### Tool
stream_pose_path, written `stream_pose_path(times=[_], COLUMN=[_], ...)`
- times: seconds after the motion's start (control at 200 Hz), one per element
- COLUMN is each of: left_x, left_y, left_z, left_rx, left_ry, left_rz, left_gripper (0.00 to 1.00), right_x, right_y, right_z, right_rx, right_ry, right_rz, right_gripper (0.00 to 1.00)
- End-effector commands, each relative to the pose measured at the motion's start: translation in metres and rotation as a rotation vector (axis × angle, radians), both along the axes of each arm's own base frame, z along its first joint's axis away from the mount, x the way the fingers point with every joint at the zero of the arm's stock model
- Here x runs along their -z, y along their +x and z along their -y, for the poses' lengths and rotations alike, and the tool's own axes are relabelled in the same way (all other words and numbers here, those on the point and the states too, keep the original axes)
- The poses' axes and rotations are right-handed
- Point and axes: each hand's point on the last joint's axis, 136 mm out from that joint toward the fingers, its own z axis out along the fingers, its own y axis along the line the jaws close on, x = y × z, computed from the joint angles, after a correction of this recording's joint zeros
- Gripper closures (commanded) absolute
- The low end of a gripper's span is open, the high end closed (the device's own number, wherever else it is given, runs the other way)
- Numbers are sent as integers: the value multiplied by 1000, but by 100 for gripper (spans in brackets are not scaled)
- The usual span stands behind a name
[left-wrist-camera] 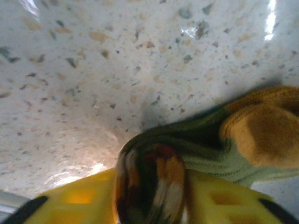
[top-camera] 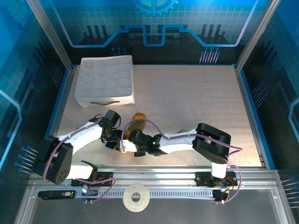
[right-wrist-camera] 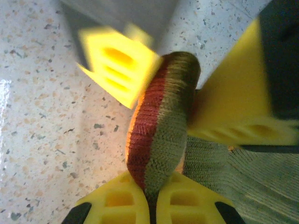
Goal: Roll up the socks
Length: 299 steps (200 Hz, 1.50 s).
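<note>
Pale speckled counter (top-camera: 196, 107), beige with dark and tan flecks, boxed in by blue panels. At 12 o'clock, a back wall (top-camera: 187, 28) printed with glowing circuit lines and a gear emblem (top-camera: 154, 5). Slanting aluminium posts (top-camera: 49, 32) at 10 and 2 o'clock. Grey metal rail (top-camera: 177, 173) along 6 o'clock. Soft white glare on the counter seen up close

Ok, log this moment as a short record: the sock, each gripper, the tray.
sock: olive-green sock on the table, front centre, orange end away from the arm bases
cuff: striped cuff bunched up between both grippers
left gripper: fingers on either side of the cuff, opening
right gripper: pinching the cuff's edge
foam tray: far left, apart from the sock
</note>
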Motion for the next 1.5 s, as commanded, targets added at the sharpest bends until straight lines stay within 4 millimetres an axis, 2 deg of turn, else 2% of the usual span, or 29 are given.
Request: stream_pose_path(times=[0.0, 0.07, 0.215, 0.335, 0.465, 0.55, 0.73, 0.911, 1.081, 1.186, 1.316, 1.396, 1.491], left_x=[-14, -26, -41, -43, -37, -30, -9, 3, 20, 5, -26, -29, -24], left_y=[-12, -11, -7, 0, 6, 8, 6, 6, -15, -12, 0, 0, 1], left_z=[-13, -19, -23, -17, -7, -4, 0, 4, -6, -11, -11, -3, 10], left_rx=[-34, -57, -82, -58, -32, -15, 9, 44, 60, 28, -37, -65, -65], left_ry=[9, 11, -9, -57, -101, -102, -90, -63, 18, 52, 29, -33, -95], left_rz=[9, 55, 171, 251, 300, 304, 272, 259, 148, 196, 308, 305, 275], left_gripper=[34, 24, 23, 30, 42, 46, 47, 46, 47, 37, 35, 33, 33], right_x=[32, 35, 33, 36, 42, 48, 55, 57, 57, 58, 58, 58, 57], right_y=[-15, -20, -21, -15, -10, -9, -7, -5, -2, 0, 2, 2, 3], right_z=[24, 27, 30, 33, 36, 40, 46, 45, 42, 42, 43, 43, 42], right_rx=[44, 57, 93, 153, 208, 236, 267, 281, 288, 300, 308, 313, 313], right_ry=[-67, -52, -15, -1, -10, -22, -28, -38, -36, -55, -61, -65, -63], right_rz=[-286, -425, -651, -804, -923, -975, -1029, -1048, -1047, -1046, -1040, -1038, -1036], right_gripper=[100, 100, 100, 100, 100, 100, 100, 100, 100, 100, 100, 100, 100])
